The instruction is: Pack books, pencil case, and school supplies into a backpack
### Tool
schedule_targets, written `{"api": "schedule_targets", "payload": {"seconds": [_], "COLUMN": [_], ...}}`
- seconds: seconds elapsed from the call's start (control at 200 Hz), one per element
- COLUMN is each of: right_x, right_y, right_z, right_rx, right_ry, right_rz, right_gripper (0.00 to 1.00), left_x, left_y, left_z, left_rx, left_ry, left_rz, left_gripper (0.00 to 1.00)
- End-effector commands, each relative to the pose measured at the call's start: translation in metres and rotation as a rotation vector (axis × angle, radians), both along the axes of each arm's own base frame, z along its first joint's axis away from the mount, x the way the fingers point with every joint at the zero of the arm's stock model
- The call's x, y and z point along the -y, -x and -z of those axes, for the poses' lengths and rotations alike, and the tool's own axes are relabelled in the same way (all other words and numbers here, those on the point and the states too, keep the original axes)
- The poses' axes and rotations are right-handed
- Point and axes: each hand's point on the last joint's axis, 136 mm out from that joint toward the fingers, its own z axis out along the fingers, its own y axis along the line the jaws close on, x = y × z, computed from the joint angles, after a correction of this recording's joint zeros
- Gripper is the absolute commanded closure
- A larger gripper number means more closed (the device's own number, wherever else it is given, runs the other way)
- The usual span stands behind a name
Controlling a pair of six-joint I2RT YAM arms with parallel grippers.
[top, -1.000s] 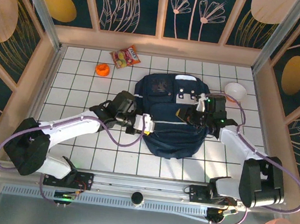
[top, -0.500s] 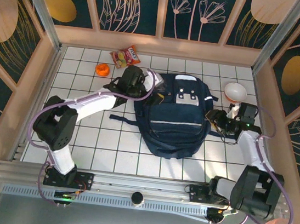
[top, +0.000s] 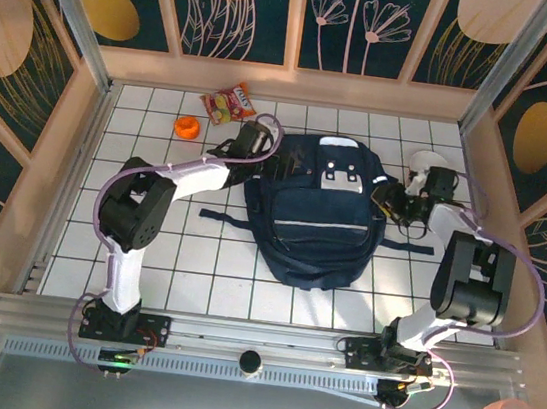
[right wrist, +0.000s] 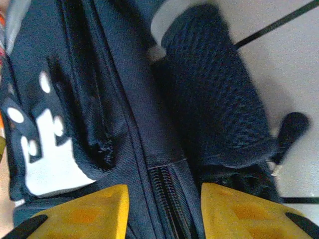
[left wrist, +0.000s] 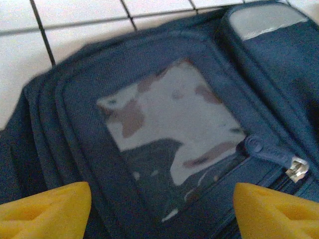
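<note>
The navy backpack [top: 317, 220] lies flat mid-table, white-grey patches facing up. My left gripper [top: 263, 155] is at its top-left corner. In the left wrist view it [left wrist: 162, 214] is open, its yellow fingertips [left wrist: 47, 214] wide apart above a clear window pocket [left wrist: 172, 132]; a zipper pull [left wrist: 298, 169] lies to the right. My right gripper [top: 387, 197] is at the bag's upper right side. In the right wrist view it [right wrist: 164, 209] is open, with a closed zipper [right wrist: 169, 199] running between its fingers. The books, pencil case and school supplies are out of view.
A red-orange snack packet [top: 229, 104] and a small round orange object [top: 187, 128] lie at the back left. A white bowl [top: 422, 164] sits behind my right wrist. A dark strap [top: 221, 218] trails left of the bag, another strap [top: 404, 247] right.
The left arm swung from the bag's front left to its top-left corner. The right arm drew back toward the bowl. The bunched bag now lies flat, and both jaws stand wider.
</note>
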Motion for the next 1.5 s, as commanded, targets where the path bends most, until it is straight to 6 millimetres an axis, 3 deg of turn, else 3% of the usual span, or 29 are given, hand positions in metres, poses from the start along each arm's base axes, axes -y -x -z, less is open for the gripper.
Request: {"api": "schedule_targets", "payload": {"seconds": [0.0,0.245,0.41,0.425,0.596,0.746,0.981,1.116,1.236,1.346,1.496], "right_x": [-0.017,-0.057,-0.082,-0.085,-0.103,-0.092,-0.046,-0.033,-0.032,-0.028,-0.029], "right_y": [-0.011,-0.025,-0.046,-0.049,-0.068,-0.072,-0.051,-0.031,-0.009,0.011,0.036], "right_z": [0.005,0.01,0.006,0.006,-0.007,-0.03,-0.078,-0.102,-0.113,-0.115,-0.115], "right_rx": [0.039,0.066,0.105,0.11,0.164,0.222,0.315,0.36,0.376,0.381,0.379], "right_ry": [0.025,-0.014,-0.066,-0.072,-0.103,-0.066,-0.002,0.036,0.058,0.073,0.065], "right_rz": [-0.056,-0.136,-0.176,-0.181,-0.226,-0.203,-0.095,-0.066,-0.066,-0.047,-0.032], "right_gripper": [0.59,0.59,0.6,0.6,0.6,0.6,0.6,0.6,0.6,0.6,0.59], "left_x": [-0.012,-0.041,-0.055,-0.055,-0.064,-0.072,-0.086,-0.086,-0.078,-0.065,-0.039], "left_y": [0.022,0.076,0.095,0.094,0.095,0.09,0.087,0.09,0.096,0.105,0.127], "left_z": [0.027,0.049,0.04,0.03,-0.01,-0.045,-0.116,-0.149,-0.157,-0.155,-0.143], "left_rx": [-0.102,-0.185,-0.176,-0.154,-0.033,0.071,0.348,0.479,0.544,0.57,0.589], "left_ry": [0.027,0.083,0.107,0.118,0.112,0.045,-0.136,-0.192,-0.225,-0.221,-0.218], "left_rz": [-0.054,-0.119,-0.141,-0.14,-0.125,-0.105,0.001,0.071,0.168,0.283,0.533], "left_gripper": [0.27,0.26,0.25,0.25,0.21,0.13,0.14,0.14,0.13,0.18,0.25]}}
